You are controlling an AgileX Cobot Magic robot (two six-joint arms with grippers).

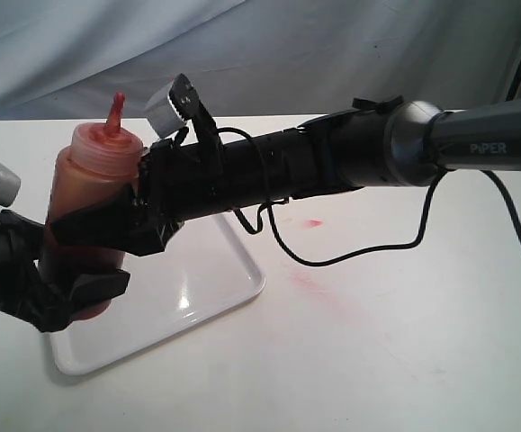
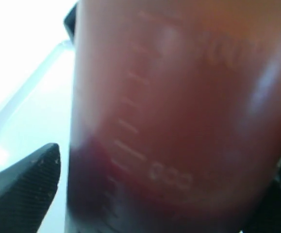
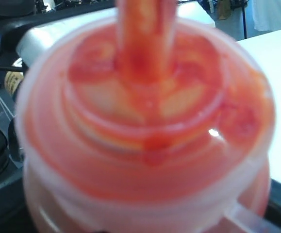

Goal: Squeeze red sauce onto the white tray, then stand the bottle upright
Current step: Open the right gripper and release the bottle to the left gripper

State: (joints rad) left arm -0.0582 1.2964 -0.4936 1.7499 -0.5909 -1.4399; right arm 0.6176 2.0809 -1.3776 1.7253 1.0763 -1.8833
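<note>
**Bottle held upright over the tray's left end**

Closest to the lens in both wrist views, the bottle fills nearly the whole frame. From the left wrist its orange wall shows raised measuring marks, with dark red sauce pooled in the lower part. From the right wrist its sauce-smeared shoulder and blurred nozzle are all that is clear.

In the exterior view the bottle stands upright at the left of the frame, its red nozzle pointing up. It is above the left end of the white tray, which lies on the white table. Its base is partly hidden, so I cannot tell whether it rests on the tray.

Reaching in from the upper right, the right gripper pinches the bottle around its middle, with one black finger across the front. At the lower left, the left gripper has its jaws spread around the bottle's lower body. In the left wrist view one finger stands just beside the wall, with a sliver of tray showing between them.

A pink stain marks the table right of the tray.
</note>
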